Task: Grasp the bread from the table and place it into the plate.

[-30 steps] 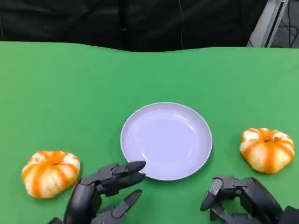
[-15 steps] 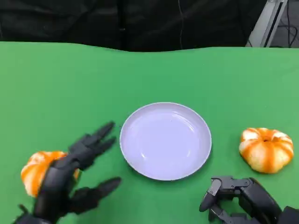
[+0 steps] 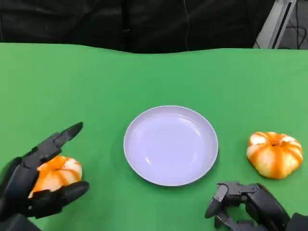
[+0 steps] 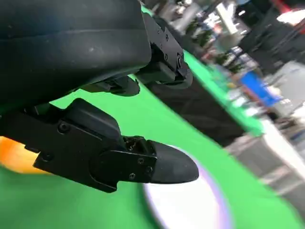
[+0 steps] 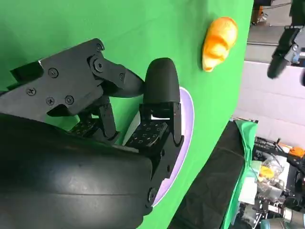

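At the lower left of the head view, the left hand (image 3: 33,180) is spread open around a pumpkin-shaped orange-and-white bread (image 3: 57,173), fingers above and below it, not yet closed. The white plate (image 3: 171,145) sits mid-frame on the green worktop (image 3: 144,77). A second bread (image 3: 275,154) lies at right. The right hand (image 3: 245,204), lower right, is curled on nothing.
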Controlling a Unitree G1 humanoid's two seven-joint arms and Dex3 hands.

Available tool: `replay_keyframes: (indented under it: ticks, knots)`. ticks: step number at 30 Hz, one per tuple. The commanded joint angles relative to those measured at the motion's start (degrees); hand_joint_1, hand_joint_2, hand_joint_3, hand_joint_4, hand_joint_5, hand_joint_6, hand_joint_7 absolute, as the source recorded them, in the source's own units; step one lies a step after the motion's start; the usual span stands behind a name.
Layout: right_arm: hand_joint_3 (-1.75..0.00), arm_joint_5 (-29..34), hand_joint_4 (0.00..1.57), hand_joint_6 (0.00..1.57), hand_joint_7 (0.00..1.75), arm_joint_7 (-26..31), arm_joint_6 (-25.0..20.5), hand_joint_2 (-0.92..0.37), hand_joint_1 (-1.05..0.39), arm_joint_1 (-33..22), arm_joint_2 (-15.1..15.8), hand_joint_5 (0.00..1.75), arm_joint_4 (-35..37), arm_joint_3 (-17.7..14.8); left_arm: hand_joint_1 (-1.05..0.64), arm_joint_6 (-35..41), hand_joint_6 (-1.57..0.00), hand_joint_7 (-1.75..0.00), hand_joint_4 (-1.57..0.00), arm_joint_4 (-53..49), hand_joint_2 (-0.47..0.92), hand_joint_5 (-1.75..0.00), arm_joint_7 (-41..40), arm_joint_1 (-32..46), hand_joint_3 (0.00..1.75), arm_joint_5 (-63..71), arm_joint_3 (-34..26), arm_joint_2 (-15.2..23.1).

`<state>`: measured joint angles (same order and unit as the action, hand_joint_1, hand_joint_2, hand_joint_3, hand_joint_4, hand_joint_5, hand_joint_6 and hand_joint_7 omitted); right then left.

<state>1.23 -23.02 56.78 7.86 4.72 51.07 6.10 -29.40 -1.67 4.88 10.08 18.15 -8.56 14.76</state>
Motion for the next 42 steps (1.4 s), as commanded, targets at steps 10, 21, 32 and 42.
replay_keyframes:
  ticks: [10,21,32,42]
  knots:
    - [-0.87,-0.6,0.83,0.86,1.06,0.0,0.3,-0.65,-0.15,-0.8,0.6,1.4,-0.2,-0.4,-1.03,10.5,-0.49,-0.02,-0.41,-5.0,0.92,-0.02,-10.2,-1.7,0.31,17.8,4.5,6.1]
    - [-0.85,-0.5,0.82,0.85,1.07,0.0,1.2,-0.66,-0.15,-0.7,0.6,1.41,-0.2,-0.4,-1.03,14.5,-0.5,-0.01,-0.43,-17.2,0.92,-0.02,-12.9,-8.0,0.32,19.9,10.2,9.1]
    - [-0.84,-0.6,0.82,0.85,1.06,0.0,1.4,-0.67,-0.15,-0.7,0.6,1.41,0.1,-0.5,-1.03,15.1,-0.51,-0.01,-0.44,-20.0,0.92,-0.01,-14.6,-9.6,0.31,18.8,13.0,10.5]
    - [-0.84,-0.5,0.83,0.85,1.07,-0.1,0.8,-0.67,-0.13,-1.4,0.9,1.4,-1.4,-0.4,-1.04,17.2,-0.52,-0.01,-0.52,-33.1,0.92,-0.03,-12.6,-16.7,0.35,18.1,17.6,10.7]
